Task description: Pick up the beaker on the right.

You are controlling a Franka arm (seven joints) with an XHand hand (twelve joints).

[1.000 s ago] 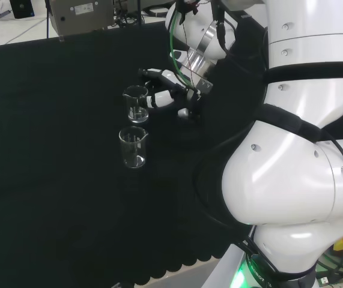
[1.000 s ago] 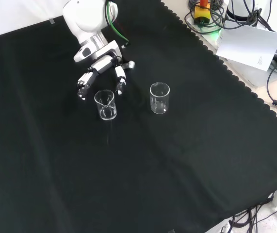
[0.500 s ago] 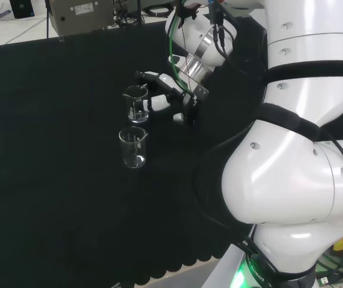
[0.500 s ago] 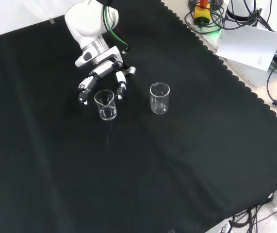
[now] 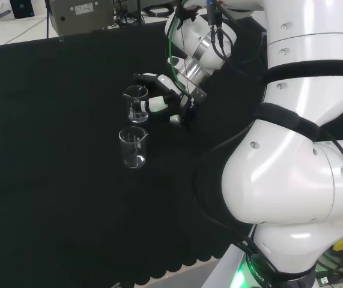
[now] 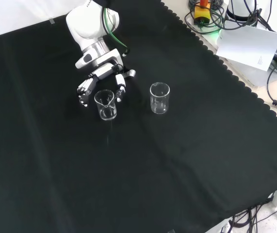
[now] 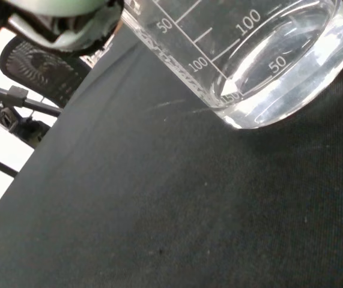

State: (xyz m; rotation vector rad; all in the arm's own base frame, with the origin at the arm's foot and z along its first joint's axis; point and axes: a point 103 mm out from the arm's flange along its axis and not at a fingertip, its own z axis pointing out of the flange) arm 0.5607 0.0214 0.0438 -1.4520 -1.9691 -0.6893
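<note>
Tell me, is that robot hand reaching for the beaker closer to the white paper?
No, in the front view the hand is at the left beaker, away from the other beaker.

Over the last second the black and white hand (image 6: 101, 81) has crept closer to the small clear glass beaker (image 6: 105, 104) at the front view's left, its spread fingers (image 6: 84, 92) now flanking the rim at ten and two o'clock. In the head view the hand (image 5: 165, 96) has slid toward nine o'clock, and a fingertip now overlaps the beaker (image 5: 136, 103).
</note>
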